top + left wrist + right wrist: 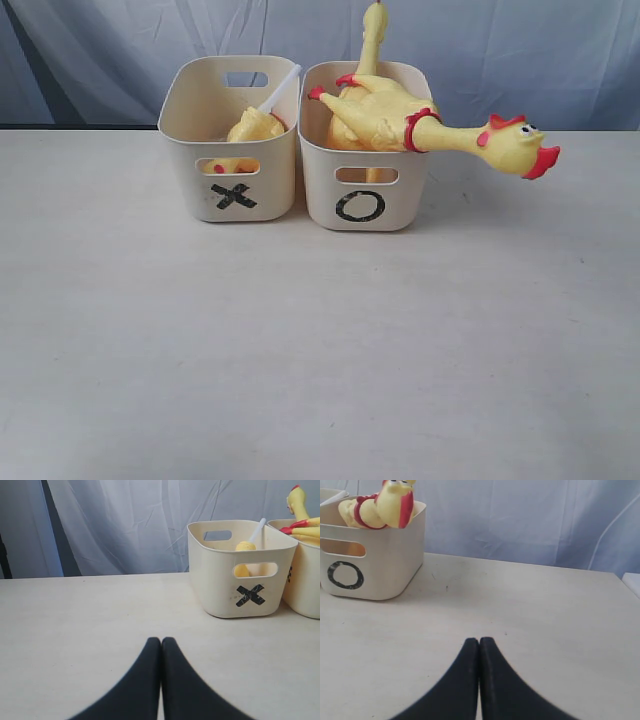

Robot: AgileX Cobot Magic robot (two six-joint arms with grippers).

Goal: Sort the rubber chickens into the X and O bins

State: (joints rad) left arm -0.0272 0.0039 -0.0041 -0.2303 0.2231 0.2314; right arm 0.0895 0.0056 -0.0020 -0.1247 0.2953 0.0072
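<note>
Two cream bins stand side by side at the back of the table: the X bin on the left and the O bin on the right. The X bin holds a yellow chicken piece with a white tube sticking up. In the O bin lie whole rubber chickens; one chicken hangs its head over the right rim, another's neck rises behind. Neither gripper shows in the exterior view. My left gripper is shut and empty above bare table, short of the X bin. My right gripper is shut and empty, with the O bin off to its side.
A pale draped curtain hangs behind the table. The light table top stretches wide in front of the bins. A table edge and a white object show at the side of the right wrist view.
</note>
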